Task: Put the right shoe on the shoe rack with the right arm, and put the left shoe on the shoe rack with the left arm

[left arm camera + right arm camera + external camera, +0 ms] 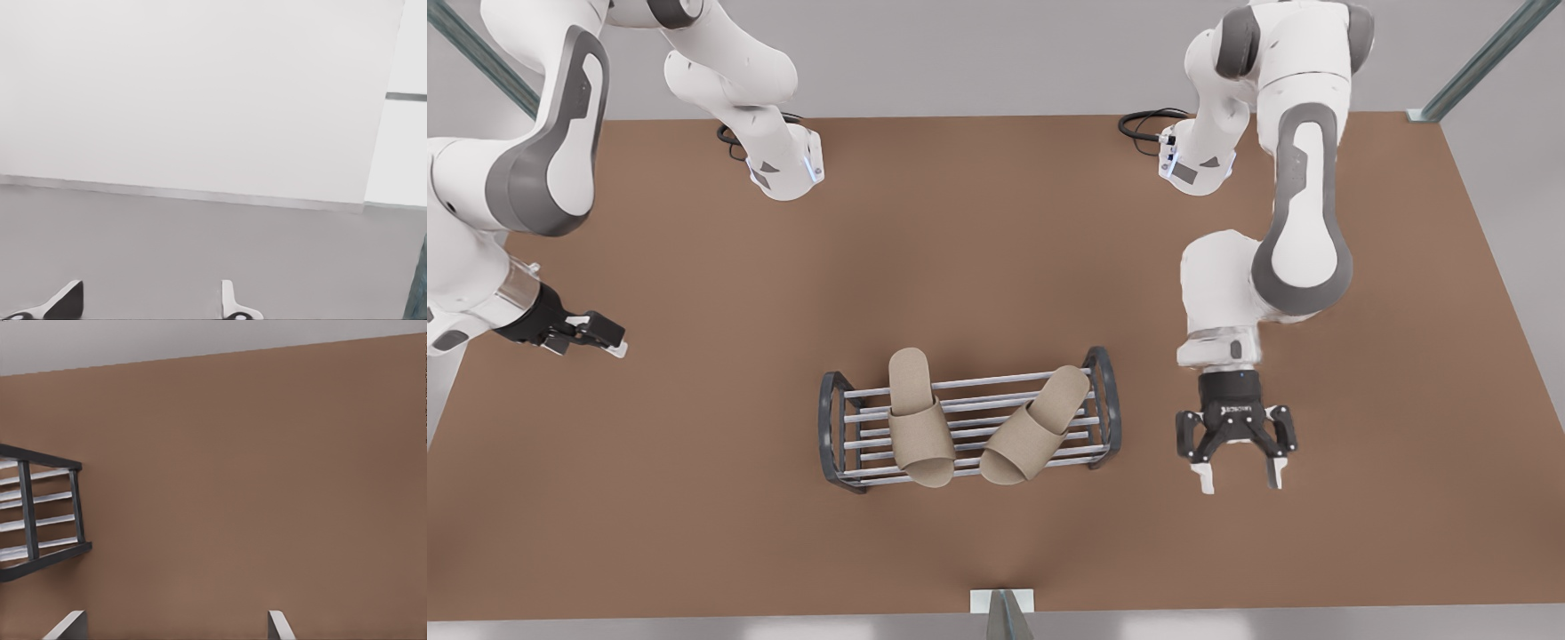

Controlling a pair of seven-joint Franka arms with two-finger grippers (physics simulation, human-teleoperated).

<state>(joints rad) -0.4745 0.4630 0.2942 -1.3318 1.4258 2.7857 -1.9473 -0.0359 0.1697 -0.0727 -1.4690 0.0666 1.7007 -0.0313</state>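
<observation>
The shoe rack (833, 427), silver bars between dark curved end frames, stands mid-table. Two beige slipper-style shoes lie across its bars, toes toward the table's front edge: one (917, 420) toward the front view's left, the other (1037, 427) angled at the front view's right. I cannot tell which is the left shoe and which the right. My right gripper (1241, 483) (173, 630) hangs open and empty over bare table beyond the rack's end frame (30, 513) at the front view's right. My left gripper (609, 340) (147, 307) is open and empty, held level far off at the front view's left.
The brown table (694, 533) has bare surface on all sides of the rack. The two arm bases (787, 164) (1196, 160) with black cables stand at its back edge. A small bracket (1002, 604) sits at the middle of the front edge.
</observation>
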